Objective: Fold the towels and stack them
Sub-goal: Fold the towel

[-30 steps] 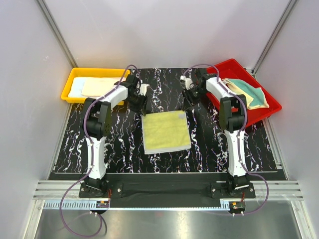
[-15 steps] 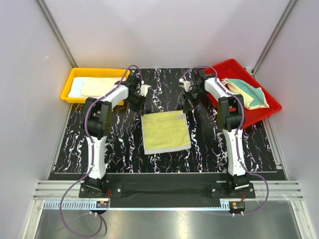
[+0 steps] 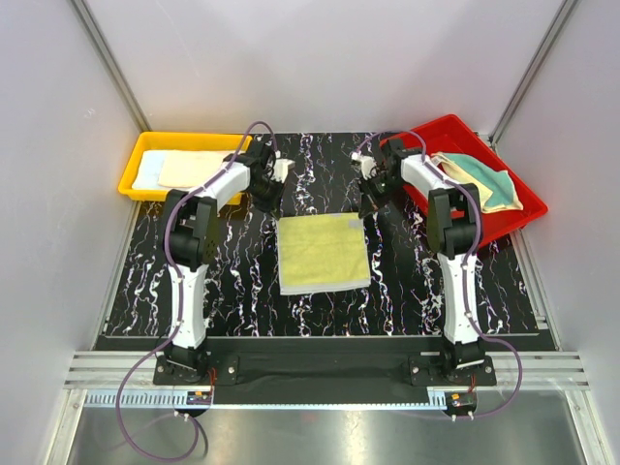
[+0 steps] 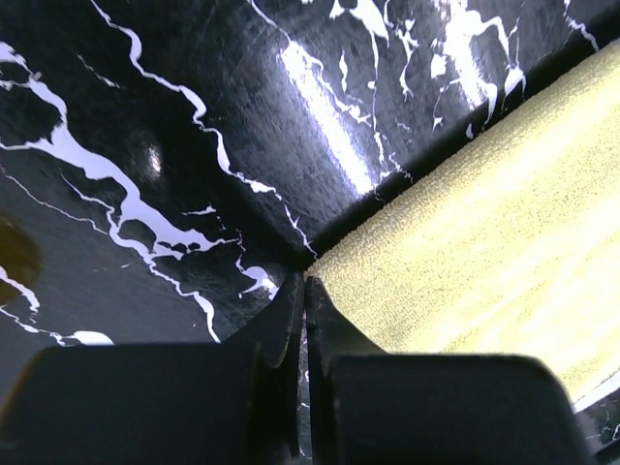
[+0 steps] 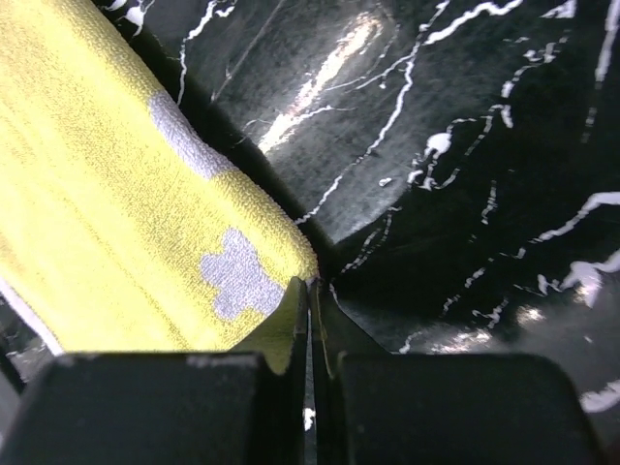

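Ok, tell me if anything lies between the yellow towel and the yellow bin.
Nothing loose lies between them. Only the left gripper, jaws shut at the far left corner of the yellow towel, sits on the side toward the yellow bin.

Folded yellow towel (image 3: 324, 253) flat on table (image 3: 242, 281)

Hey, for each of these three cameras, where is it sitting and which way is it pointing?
Top external: above and behind the bases, looking down at the table; left arm and right arm show whole.
Left wrist: on the left arm, looking down past the shut left gripper at a yellow towel corner.
Right wrist: likewise, past the shut right gripper at the corner with grey patches.
Shared: all three show the towel on the table.
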You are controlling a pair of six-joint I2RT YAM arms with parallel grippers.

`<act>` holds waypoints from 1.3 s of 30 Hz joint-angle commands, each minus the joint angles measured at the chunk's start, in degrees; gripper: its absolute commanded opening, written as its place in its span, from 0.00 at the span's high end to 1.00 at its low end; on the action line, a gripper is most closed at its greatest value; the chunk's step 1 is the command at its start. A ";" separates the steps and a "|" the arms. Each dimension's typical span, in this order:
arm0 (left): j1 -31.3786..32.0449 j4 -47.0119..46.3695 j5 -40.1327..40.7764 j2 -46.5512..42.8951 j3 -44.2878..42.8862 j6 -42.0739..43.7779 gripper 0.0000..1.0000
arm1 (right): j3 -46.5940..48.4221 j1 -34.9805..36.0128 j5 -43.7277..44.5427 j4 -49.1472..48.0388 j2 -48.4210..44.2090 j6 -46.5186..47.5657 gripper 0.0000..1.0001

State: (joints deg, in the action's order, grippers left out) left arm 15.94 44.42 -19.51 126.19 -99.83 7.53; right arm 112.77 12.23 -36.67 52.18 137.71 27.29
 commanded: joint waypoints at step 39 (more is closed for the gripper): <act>6.02 -5.66 7.99 -30.82 21.60 -0.41 1.00 | -48.25 5.26 16.27 -33.46 -44.98 -4.52 1.00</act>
State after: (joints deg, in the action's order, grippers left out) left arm 21.58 39.88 -14.76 100.09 -80.09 7.62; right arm 66.50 16.84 -24.49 20.21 96.68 24.12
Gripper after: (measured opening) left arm 0.009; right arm 0.011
